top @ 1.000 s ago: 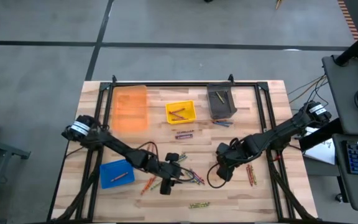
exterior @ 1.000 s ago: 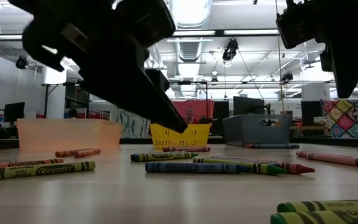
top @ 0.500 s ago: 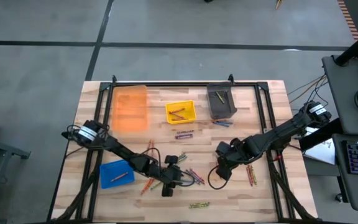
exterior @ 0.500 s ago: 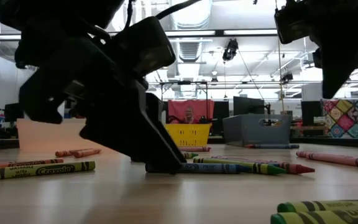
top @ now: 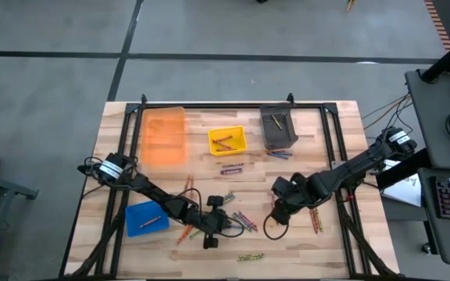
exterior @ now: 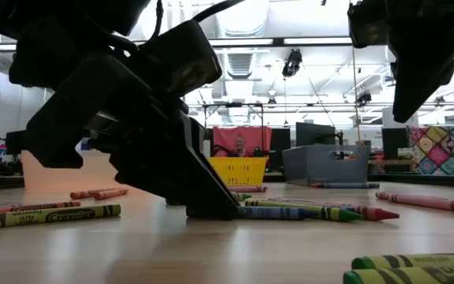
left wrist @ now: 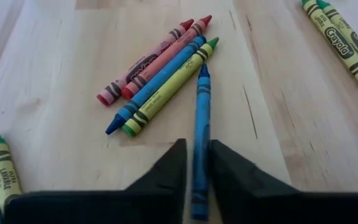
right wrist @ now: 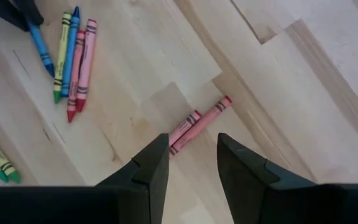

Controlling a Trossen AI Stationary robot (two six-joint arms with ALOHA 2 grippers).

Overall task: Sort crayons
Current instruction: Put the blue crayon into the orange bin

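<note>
Crayons lie scattered on the wooden table. My left gripper (left wrist: 196,171) is down on the table in the middle front, shut on a blue crayon (left wrist: 201,118) that lies beside a cluster of red, blue and green crayons (left wrist: 160,74). In the low view its dark fingers (exterior: 203,201) reach the tabletop at the blue crayon (exterior: 274,213). My right gripper (right wrist: 191,165) hangs open above the table to the right, over two red crayons (right wrist: 197,124), touching nothing. My left gripper pinches the blue crayon's blunt rear half (left wrist: 197,163) between its two fingers. The fingers slant down from the table's left and lie along the crayon. The crayon lies flat on the table, its pointed end (left wrist: 202,68) sticking out ahead of the fingertips.
At the back stand an orange bin (top: 165,135), a yellow bin (top: 226,140) and a grey bin (top: 278,129); a blue bin (top: 147,218) sits front left. More crayons (top: 315,217) lie near the front edge (top: 250,257) and right of my right gripper.
My left gripper has come down until its fingertips rest on the tabletop at the blue crayon. The crayons have stayed where they were. My right gripper has turned slightly in place.
</note>
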